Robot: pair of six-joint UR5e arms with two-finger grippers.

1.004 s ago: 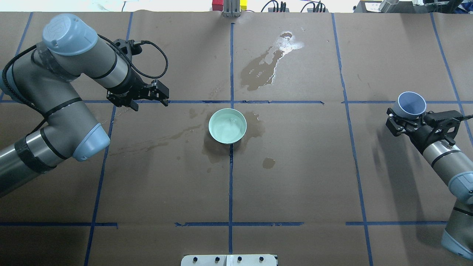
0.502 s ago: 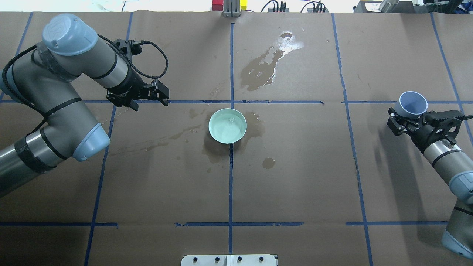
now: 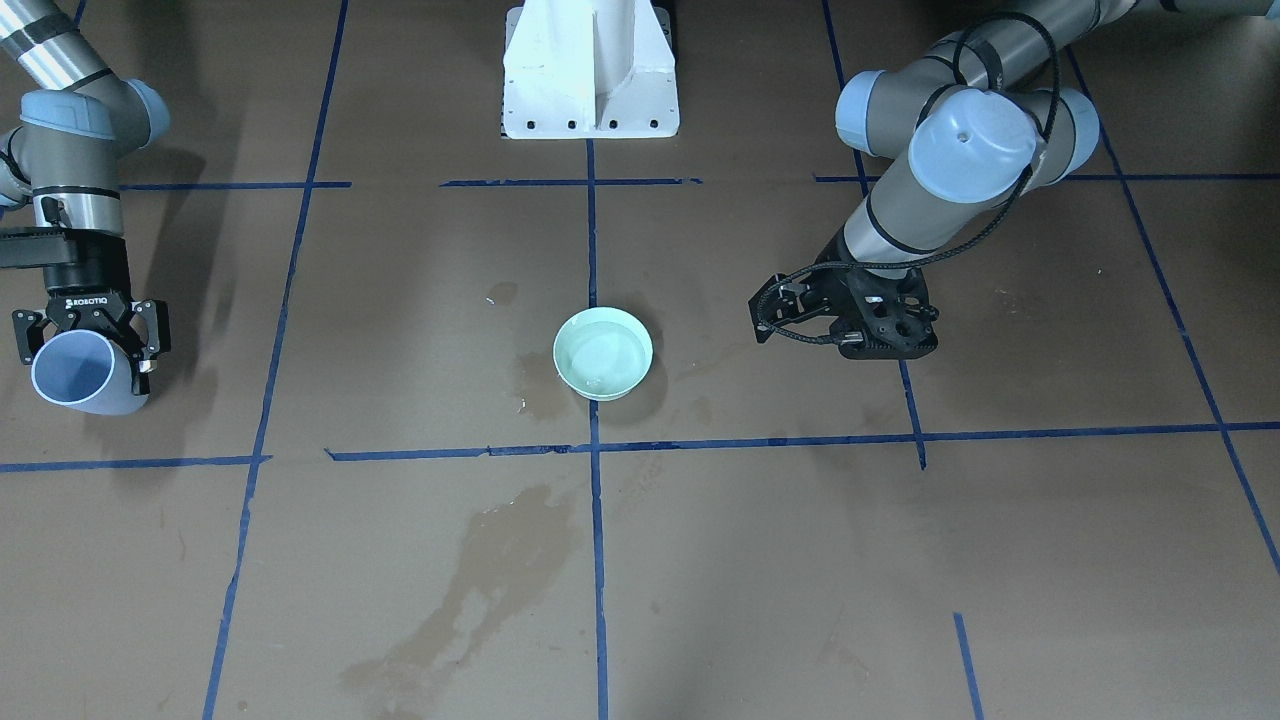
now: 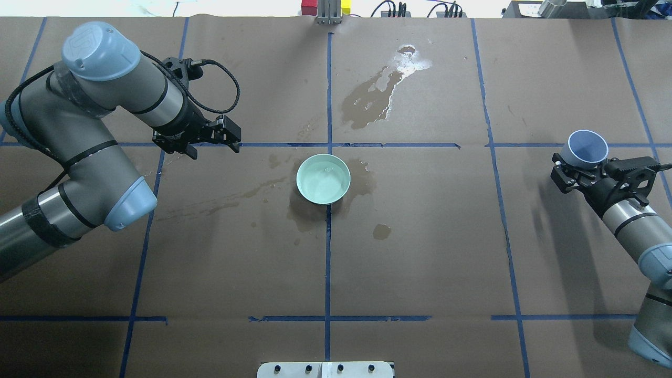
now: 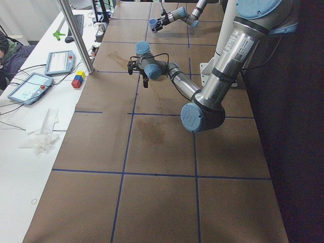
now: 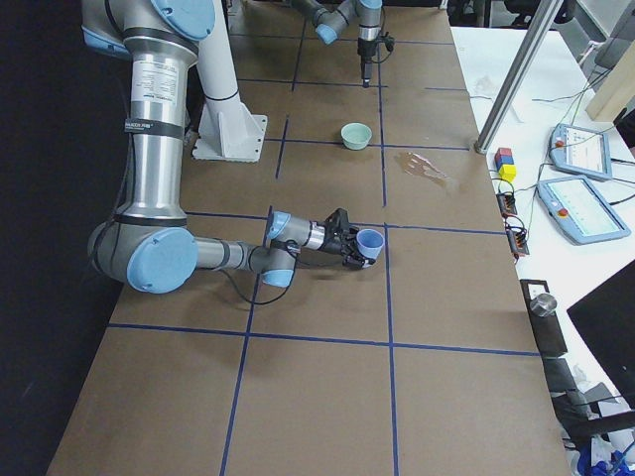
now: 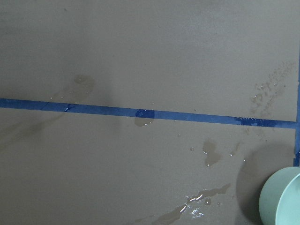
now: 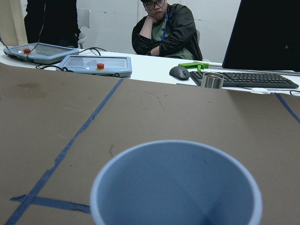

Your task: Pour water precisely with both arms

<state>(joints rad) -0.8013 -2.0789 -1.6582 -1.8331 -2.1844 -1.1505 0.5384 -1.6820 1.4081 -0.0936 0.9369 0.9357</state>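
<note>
My right gripper is shut on a pale blue cup near the table's right edge. It holds the cup tilted, mouth away from the robot. The cup looks empty in the right wrist view and shows in the front view. A mint green bowl stands at the table's centre with a faint sheen of water in it. My left gripper is open and empty, pointing down, left of the bowl. The bowl's rim shows in the left wrist view.
Brown paper with blue tape lines covers the table. A wet puddle lies behind the bowl, and damp stains surround it. The white pedestal stands at the robot's side. Operators' desk with pendants lies beyond.
My right gripper has shifted a little to the right with the cup. My left arm has barely moved. The bowl has stayed in place.
</note>
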